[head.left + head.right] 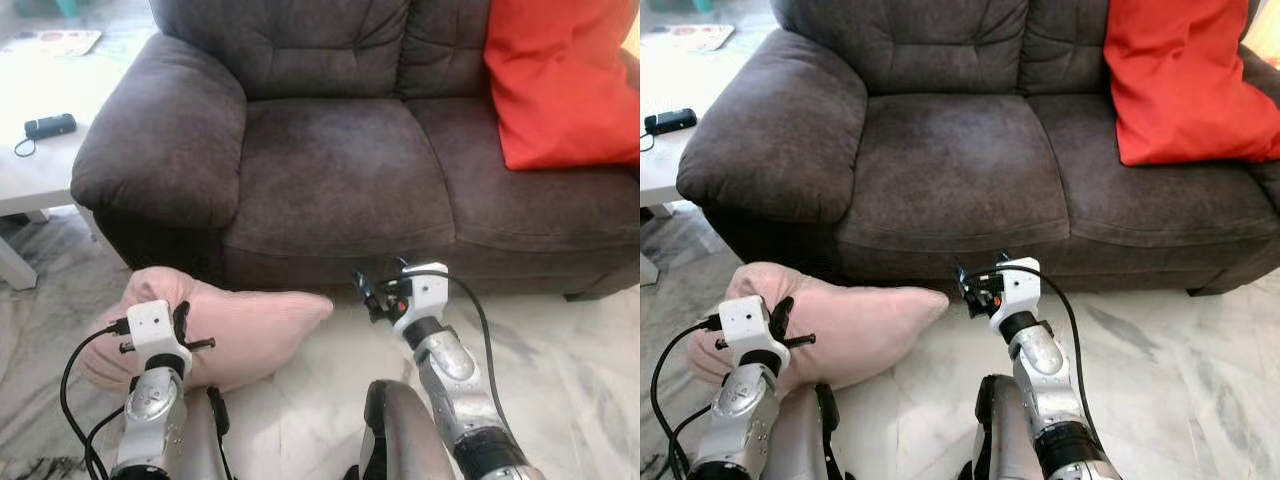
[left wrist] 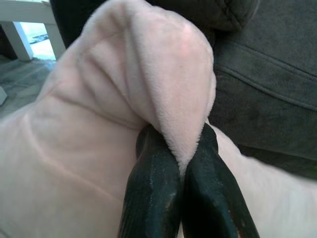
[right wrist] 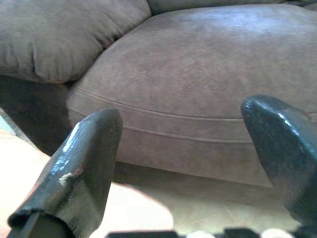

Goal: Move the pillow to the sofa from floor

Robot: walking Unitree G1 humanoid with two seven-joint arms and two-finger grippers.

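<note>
A pale pink plush pillow [image 1: 255,330] lies on the marble floor against the foot of the dark brown sofa [image 1: 330,170], below its left armrest. My left gripper [image 2: 179,138] is shut on a raised fold of the pillow [image 2: 148,74], and its two black fingers [image 2: 153,183] pinch the plush between them. In the eye views that gripper [image 1: 183,320] sits on the pillow's near left part. My right gripper [image 3: 185,114] is open and holds nothing. It hovers low in front of the seat cushion's front edge, just right of the pillow's tip [image 1: 365,285].
A large red cushion [image 1: 560,80] leans on the sofa's right seat; the left seat is bare. A white low table [image 1: 40,165] with a small black device [image 1: 50,125] stands to the left of the armrest. Pale marble floor [image 1: 560,350] spreads to the right.
</note>
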